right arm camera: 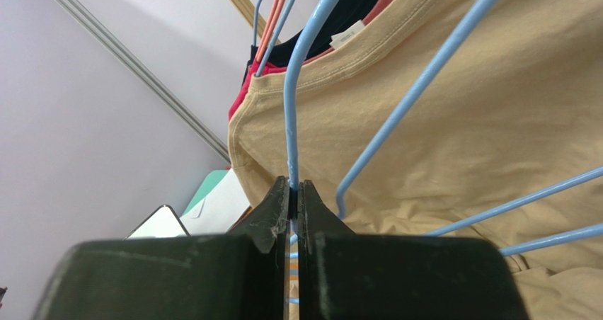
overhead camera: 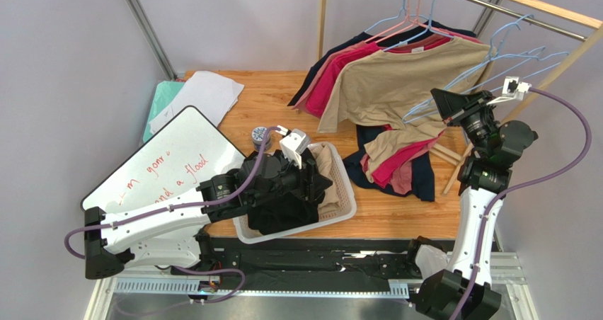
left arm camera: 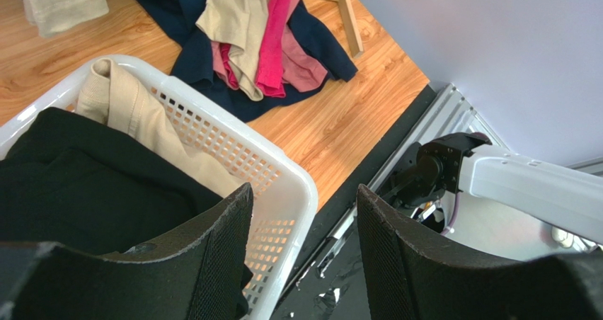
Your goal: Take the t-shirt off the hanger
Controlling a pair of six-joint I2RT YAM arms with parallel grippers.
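Pinching the blue hanger, right gripper fully closed on its wire

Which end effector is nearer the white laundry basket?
Left. The left end effector hovers open over the white laundry basket; the right end effector is well away, clamping a blue hanger.

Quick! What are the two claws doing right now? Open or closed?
Left claw: open, holding nothing, by the white basket.
Right claw: closed on the wire of a blue hanger.
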